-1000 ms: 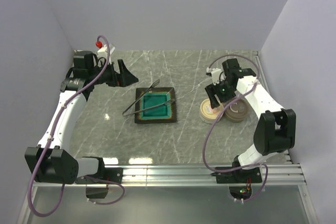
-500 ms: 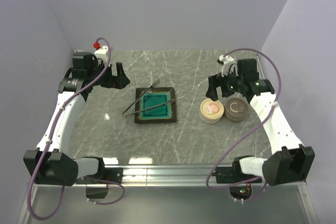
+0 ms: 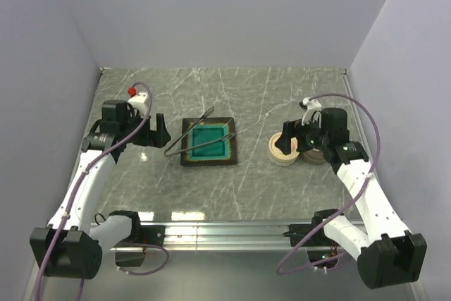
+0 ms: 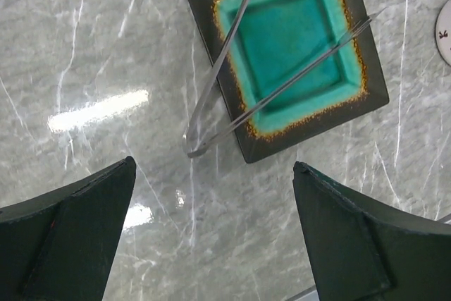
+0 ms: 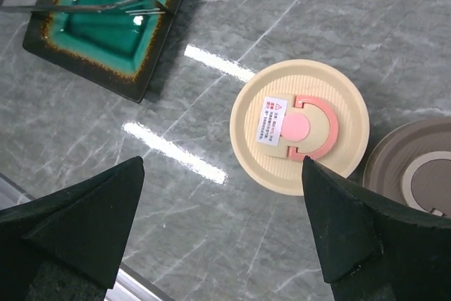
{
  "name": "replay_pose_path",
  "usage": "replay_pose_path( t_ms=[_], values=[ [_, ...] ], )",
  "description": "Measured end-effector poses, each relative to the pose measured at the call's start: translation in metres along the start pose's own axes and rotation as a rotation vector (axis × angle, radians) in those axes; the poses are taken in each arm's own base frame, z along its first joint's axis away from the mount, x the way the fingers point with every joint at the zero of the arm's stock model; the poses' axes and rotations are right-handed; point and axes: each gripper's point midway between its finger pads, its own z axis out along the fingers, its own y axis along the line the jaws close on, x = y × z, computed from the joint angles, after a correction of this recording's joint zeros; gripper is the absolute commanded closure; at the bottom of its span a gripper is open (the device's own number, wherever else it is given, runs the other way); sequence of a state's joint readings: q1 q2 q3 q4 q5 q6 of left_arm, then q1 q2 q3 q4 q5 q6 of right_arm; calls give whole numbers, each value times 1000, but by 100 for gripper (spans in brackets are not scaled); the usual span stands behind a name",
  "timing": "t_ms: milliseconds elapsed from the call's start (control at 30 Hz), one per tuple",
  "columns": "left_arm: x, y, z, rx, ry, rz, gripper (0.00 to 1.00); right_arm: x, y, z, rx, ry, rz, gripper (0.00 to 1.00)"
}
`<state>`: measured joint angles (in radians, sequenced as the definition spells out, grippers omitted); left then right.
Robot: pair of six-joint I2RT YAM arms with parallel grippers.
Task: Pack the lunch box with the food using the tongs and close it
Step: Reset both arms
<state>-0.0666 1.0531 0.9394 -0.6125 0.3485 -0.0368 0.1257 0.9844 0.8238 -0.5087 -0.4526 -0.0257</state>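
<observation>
While the left gripper moves toward the bottom of the top view, the right gripper (image 5: 223,163) rises. A second ago it stood low over the cream lunch box (image 3: 283,151) with its jaws not yet fully apart. Now it is lifted off, opened fully and holding nothing. The lid (image 5: 299,126) sits flat on the lunch box, right of centre in the top view. A brown box (image 5: 416,167) is close on its right; I cannot tell if they touch. The left gripper (image 3: 159,130) was wide open before and is wide open now, also empty. It has come from the upper left down to the middle left of the frame.

The tongs (image 4: 282,90) lie where they were, across the teal tray (image 4: 375,68) in the centre. Their joined end rests on the table (image 3: 268,96), off the tray's lower left side. No food is visible in any view, and the tray is bare. I judge that the food is already inside the lunch box and the closing is done, so only the retreat seems left.

The left arm is bent at the left side, its wrist looking down on the tray and tongs. The right arm reaches up from the lower right, its fingers (image 5: 77,223) slanting down well above the lunch box without touching it.
</observation>
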Motion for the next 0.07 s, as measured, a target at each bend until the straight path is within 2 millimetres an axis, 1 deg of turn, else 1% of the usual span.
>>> replay_pose_path(
  t_ms=[67],
  values=[
    [3,-1,-3,-2,-5,1,0,0,2,-3,-1,-25,-5,0]
  ],
)
